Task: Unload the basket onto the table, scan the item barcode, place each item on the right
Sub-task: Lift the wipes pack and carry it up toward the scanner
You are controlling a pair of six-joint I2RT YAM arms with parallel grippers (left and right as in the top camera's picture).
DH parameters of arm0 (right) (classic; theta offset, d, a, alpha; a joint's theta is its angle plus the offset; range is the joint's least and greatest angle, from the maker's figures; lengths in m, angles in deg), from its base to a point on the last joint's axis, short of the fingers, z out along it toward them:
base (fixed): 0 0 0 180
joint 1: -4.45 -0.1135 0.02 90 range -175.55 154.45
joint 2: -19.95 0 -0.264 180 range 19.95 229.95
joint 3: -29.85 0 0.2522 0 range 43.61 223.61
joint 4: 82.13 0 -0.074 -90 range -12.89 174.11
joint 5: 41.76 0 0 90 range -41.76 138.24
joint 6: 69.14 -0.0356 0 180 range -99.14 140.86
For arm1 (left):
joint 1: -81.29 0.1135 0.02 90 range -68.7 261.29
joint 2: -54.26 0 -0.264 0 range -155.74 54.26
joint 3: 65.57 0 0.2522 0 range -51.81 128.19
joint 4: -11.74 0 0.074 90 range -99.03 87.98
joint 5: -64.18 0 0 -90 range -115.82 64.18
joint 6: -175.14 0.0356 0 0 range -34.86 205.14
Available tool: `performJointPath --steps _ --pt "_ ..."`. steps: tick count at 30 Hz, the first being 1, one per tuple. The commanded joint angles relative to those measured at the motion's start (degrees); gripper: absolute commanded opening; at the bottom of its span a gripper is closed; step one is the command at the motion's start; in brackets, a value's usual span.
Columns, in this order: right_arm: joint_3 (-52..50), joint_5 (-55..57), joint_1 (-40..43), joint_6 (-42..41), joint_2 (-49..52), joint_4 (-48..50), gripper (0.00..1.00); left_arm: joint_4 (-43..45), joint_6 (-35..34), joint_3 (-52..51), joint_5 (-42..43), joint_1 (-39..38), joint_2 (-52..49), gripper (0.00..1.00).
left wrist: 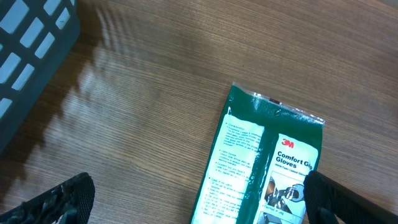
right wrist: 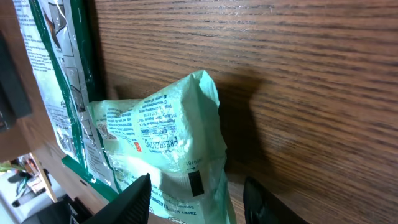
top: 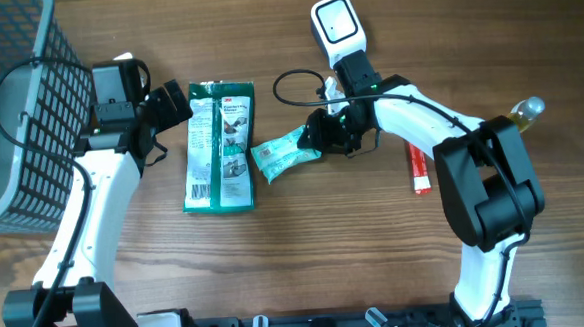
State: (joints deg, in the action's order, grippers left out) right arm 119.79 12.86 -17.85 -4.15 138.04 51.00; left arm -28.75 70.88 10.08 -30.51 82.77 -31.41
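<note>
Overhead view, with both wrist views. A pale green pouch (top: pixel 284 154) lies on the wooden table (top: pixel 307 253) at the centre of the frame, its left end just beside the right edge of a dark green glove pack (top: pixel 218 145). The right gripper (top: pixel 323 134) sits over the pouch's right end. In the right wrist view its jaws stand apart astride the pouch (right wrist: pixel 168 140), and the right-hand finger (right wrist: pixel 264 202) stands clear of the film. The pouch carries small dark print, one line appearing to read "PRESERVATIVE", with a small black block below it. The rest is too fine to read.

The left gripper (top: pixel 174 105) hovers at the upper left corner of the glove pack, its jaws spread wide and holding nothing. In the left wrist view the pack (left wrist: pixel 249 162) reads "3M", "Comfort G…" and "Gloves" beside a white panel of fine text.

A white scanner (top: pixel 337 26) lies at upper centre-right, with its black cable looping below it. A dark mesh basket (top: pixel 9 108) fills the upper left. A red item (top: pixel 418 169) lies at right, partly under the right arm.
</note>
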Motion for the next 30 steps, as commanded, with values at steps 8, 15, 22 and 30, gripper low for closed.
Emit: performJointPath --steps 8,15,22,30 --pt "-1.79 -1.55 -0.24 2.54 0.87 1.16 0.4 0.13 0.5 0.44 -0.55 0.2 0.15 1.0" --pt "-5.77 -1.53 -0.24 2.58 0.87 6.34 0.37 0.13 0.5 0.44 -0.55 0.2 0.15 1.0" --pt "-5.75 -1.57 0.04 4.02 -1.29 6.78 0.21 0.13 0.5 0.44 -0.55 0.2 0.15 1.0" --pt "-5.75 -0.83 -0.02 11.82 -10.1 6.05 0.04 0.13 0.5 0.44 -0.55 0.2 0.15 1.0"
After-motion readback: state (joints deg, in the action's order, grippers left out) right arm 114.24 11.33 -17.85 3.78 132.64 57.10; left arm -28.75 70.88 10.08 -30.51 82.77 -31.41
